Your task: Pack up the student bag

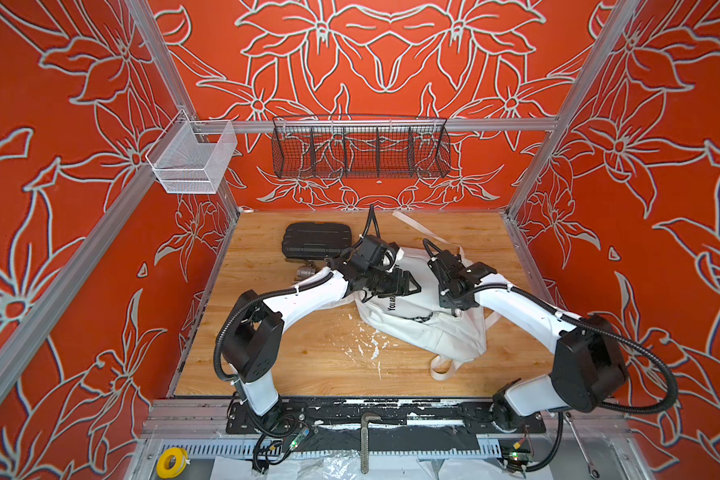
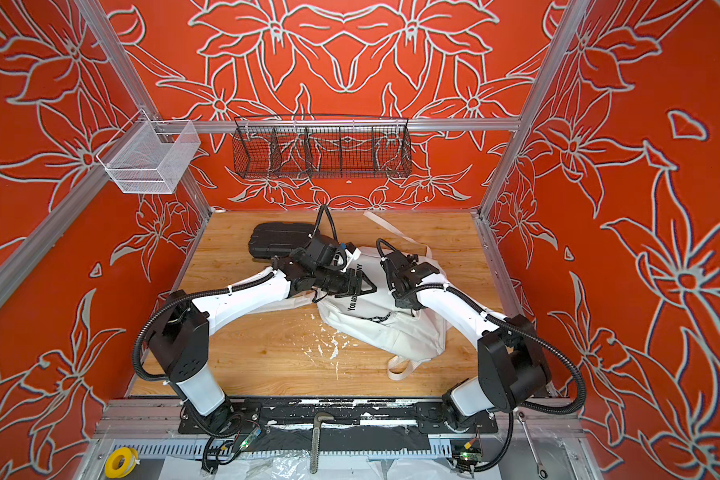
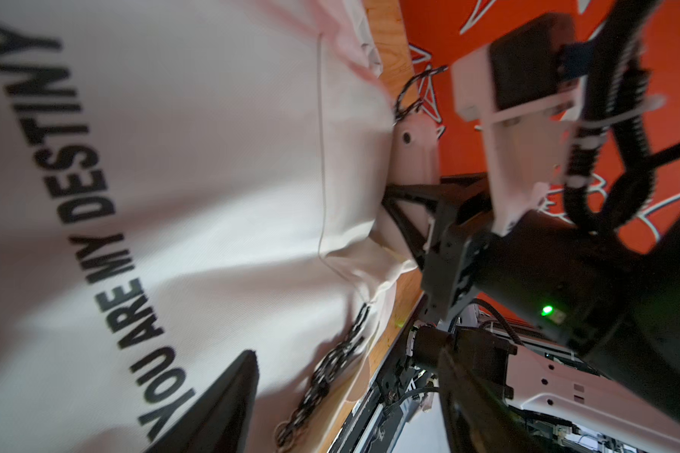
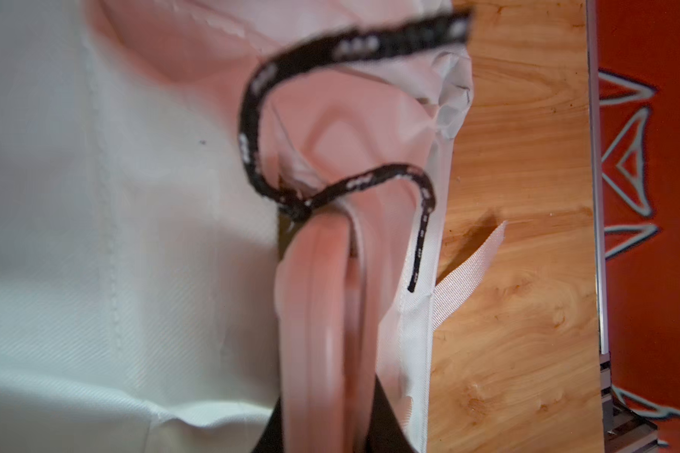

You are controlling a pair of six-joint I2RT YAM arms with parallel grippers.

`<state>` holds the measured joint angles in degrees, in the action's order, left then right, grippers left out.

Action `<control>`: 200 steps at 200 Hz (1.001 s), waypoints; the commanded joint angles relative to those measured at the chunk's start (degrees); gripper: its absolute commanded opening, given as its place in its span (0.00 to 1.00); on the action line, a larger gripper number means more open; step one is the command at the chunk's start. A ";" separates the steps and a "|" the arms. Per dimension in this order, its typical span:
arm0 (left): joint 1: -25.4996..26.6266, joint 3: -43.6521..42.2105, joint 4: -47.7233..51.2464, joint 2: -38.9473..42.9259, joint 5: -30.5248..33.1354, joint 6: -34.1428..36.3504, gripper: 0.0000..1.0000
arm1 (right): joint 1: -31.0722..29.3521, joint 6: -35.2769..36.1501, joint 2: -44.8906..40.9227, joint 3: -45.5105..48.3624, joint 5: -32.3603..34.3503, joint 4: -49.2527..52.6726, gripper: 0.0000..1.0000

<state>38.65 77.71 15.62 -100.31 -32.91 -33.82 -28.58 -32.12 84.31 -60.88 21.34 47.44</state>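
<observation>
The student bag (image 1: 427,328), a white backpack with black "YOU ARE MY DESTINY" print (image 3: 95,219), lies flat mid-table in both top views. My left gripper (image 3: 342,412) hovers open just above the bag's printed front, with nothing between its fingers (image 3: 220,404). A black cord zipper pull (image 3: 322,376) lies on the fabric below the gap. My right gripper (image 4: 330,396) is at the bag's far end, shut on a smooth, stiff pale object beside a looped black cord pull (image 4: 291,204). In a top view the right gripper (image 1: 447,266) is hidden under its wrist.
A black hard case (image 1: 314,241) lies at the back left of the wooden table (image 1: 292,365), with a small metal object (image 1: 304,272) beside it. White flecks (image 1: 366,345) dot the wood in front of the bag. Wire baskets (image 1: 360,149) hang on the back rail.
</observation>
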 commanded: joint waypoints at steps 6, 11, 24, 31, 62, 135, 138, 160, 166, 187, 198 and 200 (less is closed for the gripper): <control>2.31 2.79 4.66 -4.40 -0.65 2.02 0.72 | -1.79 -3.26 -0.22 -0.44 -7.28 -8.93 0.05; 2.66 3.31 4.97 -4.89 -0.31 2.02 0.72 | -2.10 -3.37 -0.20 -0.54 -7.44 -9.11 0.05; 3.00 4.32 5.98 -6.61 0.58 1.65 0.72 | -2.60 -4.09 -0.70 -0.36 -8.22 -10.01 0.05; 2.98 4.62 6.06 -7.50 0.46 1.23 0.72 | -2.63 -4.50 -1.22 0.02 -8.87 -10.80 0.05; 3.09 3.76 2.68 -9.75 -1.06 -0.98 0.71 | -2.76 -5.75 -2.73 1.20 -11.28 -12.98 0.04; 5.23 4.39 -3.04 -13.98 2.95 -4.47 0.76 | -4.18 -7.30 -2.10 0.33 -15.58 -15.23 0.01; 5.42 4.38 -3.17 -14.17 3.51 -4.56 0.77 | -4.25 -7.43 -1.94 0.25 -15.67 -15.27 0.01; 6.36 4.79 -3.31 -15.11 8.02 -4.69 0.78 | -5.08 -8.18 -1.12 -0.76 -15.50 -14.84 0.01; 6.75 5.24 -2.91 -15.45 9.49 -4.15 0.78 | -5.25 -8.46 -0.96 -1.03 -15.54 -14.71 0.01; 8.02 7.56 0.50 -17.40 13.42 -3.05 0.78 | -5.55 -10.07 -0.73 -1.18 -16.58 -15.94 0.01; 8.28 6.74 -0.45 -17.72 14.42 -3.76 0.78 | -5.61 -10.97 -0.71 -0.94 -17.34 -16.98 0.01; 8.28 6.37 -0.77 -17.79 14.44 -3.89 0.78 | -5.59 -11.09 -0.68 -0.91 -17.38 -17.02 0.01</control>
<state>43.86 84.14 15.31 -114.37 -24.51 -37.50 -31.83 -36.10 82.83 -60.29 15.03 39.16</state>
